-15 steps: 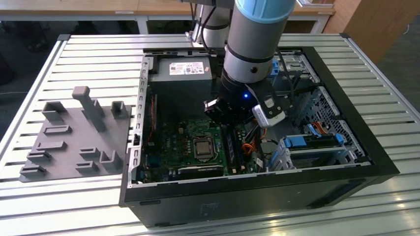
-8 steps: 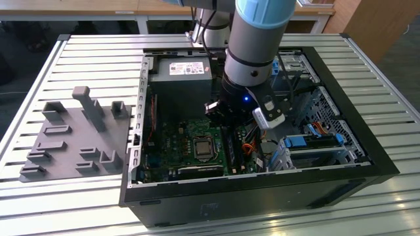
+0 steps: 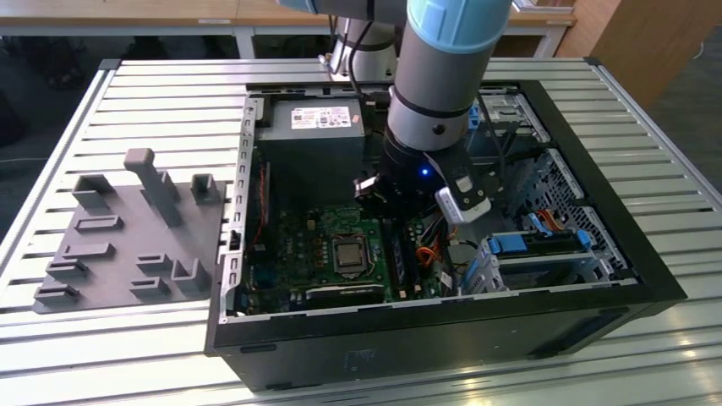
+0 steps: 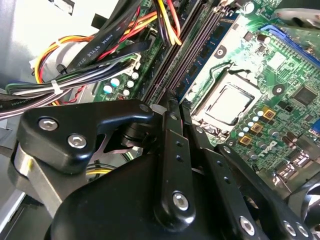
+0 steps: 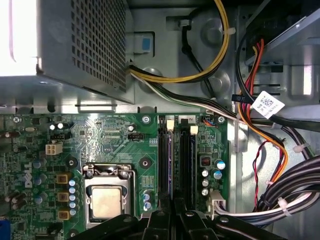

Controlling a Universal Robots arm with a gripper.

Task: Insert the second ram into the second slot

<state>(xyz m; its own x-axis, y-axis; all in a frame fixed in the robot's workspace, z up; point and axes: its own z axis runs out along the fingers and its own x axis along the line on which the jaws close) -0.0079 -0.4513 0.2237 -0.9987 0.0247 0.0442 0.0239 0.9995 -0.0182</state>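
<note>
My gripper [image 3: 395, 211] is low inside the open computer case [image 3: 631, 245], over the memory slots to the right of the processor socket [image 3: 344, 249] in the exterior view. The second ram [image 5: 170, 165], a thin dark-blue stick, stands on edge along a slot and runs in under my fingertips. In both wrist views the black fingers [image 5: 159, 220] are drawn close together on it, so the gripper [image 5: 172, 212] is shut on the stick. The neighbouring slot [image 5: 187, 160] is dark and bare. From the other side, the gripper [image 4: 172, 100] meets the stick [image 4: 207, 42] near its middle.
Bundled cables [image 5: 280, 165] hang close beside the slots. The grey power supply [image 3: 310, 127] sits behind them, and drive bays with blue brackets [image 3: 530, 245] are on the exterior view's right. A grey fixture plate [image 3: 124, 233] lies on the slatted table outside the case.
</note>
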